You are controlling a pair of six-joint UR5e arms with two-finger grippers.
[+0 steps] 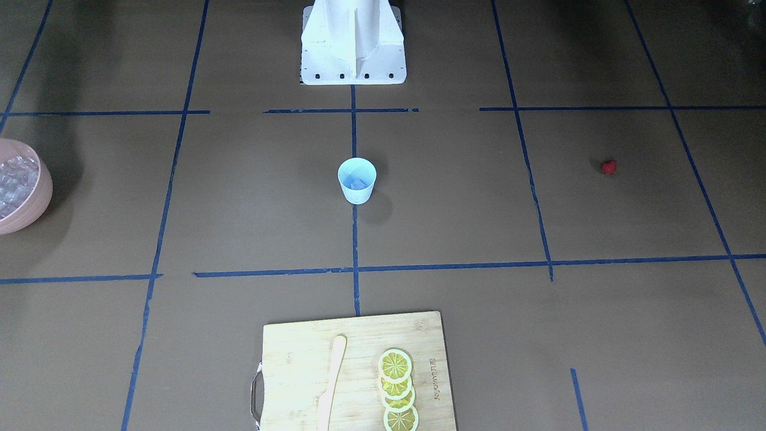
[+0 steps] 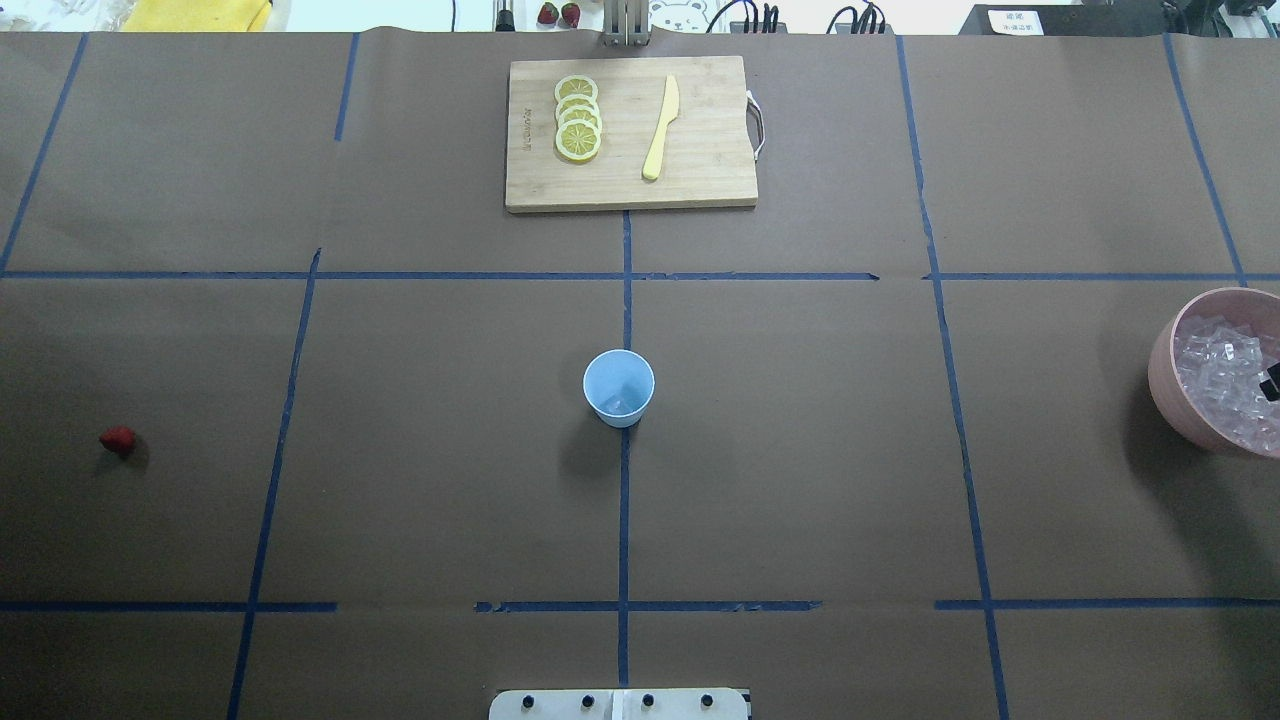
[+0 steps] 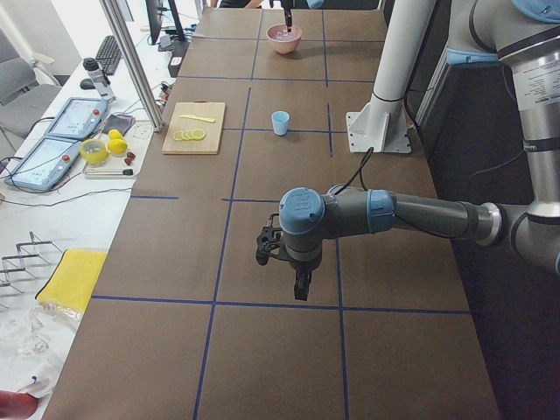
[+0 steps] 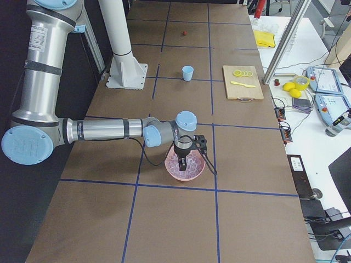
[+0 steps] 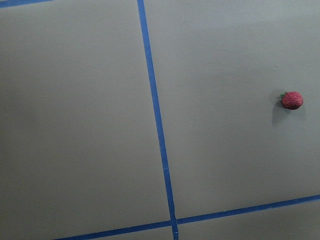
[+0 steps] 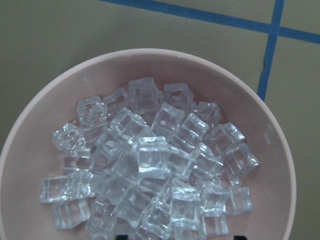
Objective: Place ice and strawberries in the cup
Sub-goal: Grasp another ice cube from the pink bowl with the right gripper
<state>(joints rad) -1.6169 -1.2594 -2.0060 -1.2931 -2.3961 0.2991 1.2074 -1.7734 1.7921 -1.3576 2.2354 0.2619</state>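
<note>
overhead exterior view, read from its left: the strawberry (image 2: 117, 438) lies alone on the brown table (image 2: 800, 480) near the left edge. the cup (image 2: 619, 388) stands upright at the centre on a blue tape line (image 2: 624, 520). the pink bowl (image 2: 1160, 365) heaped with ice (image 2: 1222, 378) sits at the right edge, partly cut off. something clear and pale lies at the bottom of the cup, too small to name for sure. at the far side the cutting board (image 2: 700, 180) carries lemon slices (image 2: 578, 118) and a pale knife (image 2: 661, 127), well apart from the cup. of the arms this view gives only a dark sliver over the ice.

the side views supply them. exterior left has the left arm (image 3: 411, 214) stretched level over the table, its wrist bent so the left gripper (image 3: 300, 284) points down and hangs above the paper. i cannot tell from there whether its jaws are parted or closed. its wrist camera gives only paper, tape and the strawberry far to the right of its picture. exterior right has the right arm (image 4: 104, 130) reaching level, with the right gripper (image 4: 183, 163) pointing straight down into the bowl among the ice. the right wrist view adds two dark tips at its lower edge, well apart, so the jaws stand parted, with no cube seen clamped between them.

bare paper lies all round the strawberry, and wide bare stretches separate strawberry from cup and cup from bowl. the bowl's rim rings the right gripper closely.
</note>
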